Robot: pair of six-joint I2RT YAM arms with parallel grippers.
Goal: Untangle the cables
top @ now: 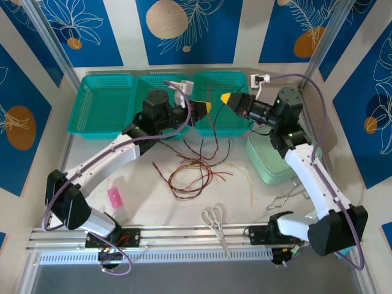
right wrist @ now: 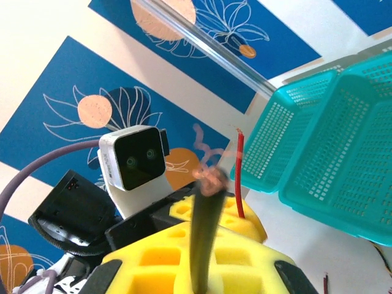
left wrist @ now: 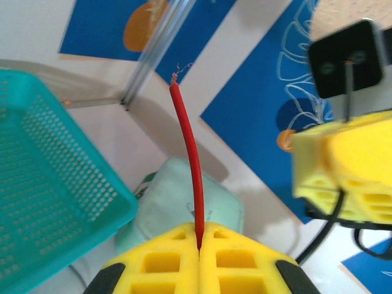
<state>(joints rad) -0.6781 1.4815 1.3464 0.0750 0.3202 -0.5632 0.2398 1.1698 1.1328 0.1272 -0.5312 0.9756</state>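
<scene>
Left end effector (left wrist: 199,244): pinching red cable (left wrist: 188,147) below its stripped tip.
Right end effector (right wrist: 202,266): pinching dark cable (right wrist: 206,223).
Handling: light, limp, likely slippery; grip near ends.

Three teal perforated plastic baskets (top: 101,107) stand in a row from eleven to one o'clock. There is one pale mint-green lidded box (top: 269,162) at three, one bent metal wire clip (top: 285,197) at four, one pair of white-handled scissors (top: 215,222) at six and one small pink packet (top: 114,196) at eight.

Two white robot arms (top: 110,156) carry one yellow-padded gripper apiece, the left gripper (top: 205,108) and the right gripper (top: 226,98).

The thin loose cables (top: 196,168) at centre are too interlaced to count. Apart from them stand one red cable (left wrist: 190,153) and one dark cable (right wrist: 205,239).
</scene>
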